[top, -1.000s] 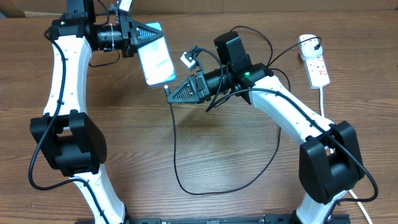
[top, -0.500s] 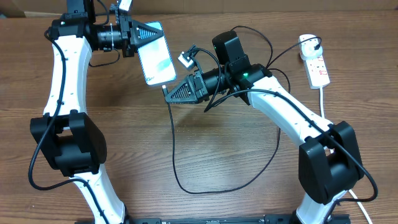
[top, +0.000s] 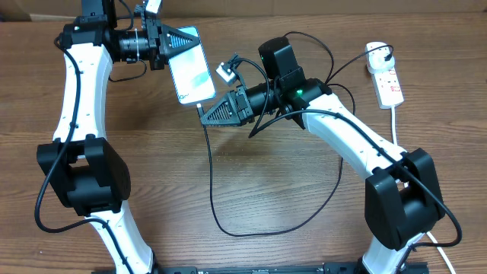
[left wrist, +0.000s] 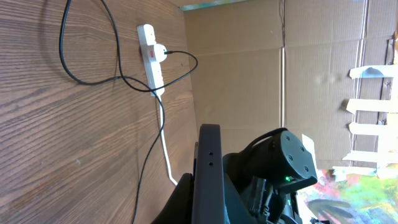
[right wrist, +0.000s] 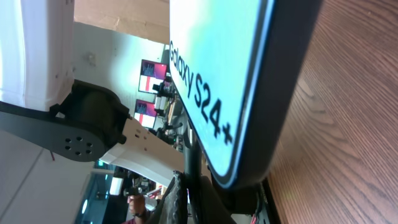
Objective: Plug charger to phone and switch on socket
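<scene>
My left gripper [top: 181, 39] is shut on the phone [top: 192, 68], holding it above the table by its far short edge, light blue screen up. In the left wrist view the phone [left wrist: 209, 168] shows edge-on between the fingers. My right gripper [top: 204, 111] is shut on the charger's connector tip, right at the phone's near short edge. The black charger cable [top: 213, 183] hangs down and loops over the table. In the right wrist view the phone [right wrist: 224, 68] with "Galaxy S24+" text shows large at the top centre, and the charger [right wrist: 193, 174] rises between the jaws. The white socket [top: 386, 76] lies at the far right.
The socket's thick white cord [top: 394, 125] runs toward the table's near edge beside my right arm. The socket [left wrist: 151, 56] also shows in the left wrist view, with a plug in it. Cardboard walls [left wrist: 249, 74] stand behind the table.
My right gripper has moved left and slightly up with the connector tip, closing the gap to the phone's near edge. The left arm and phone have stayed put.
</scene>
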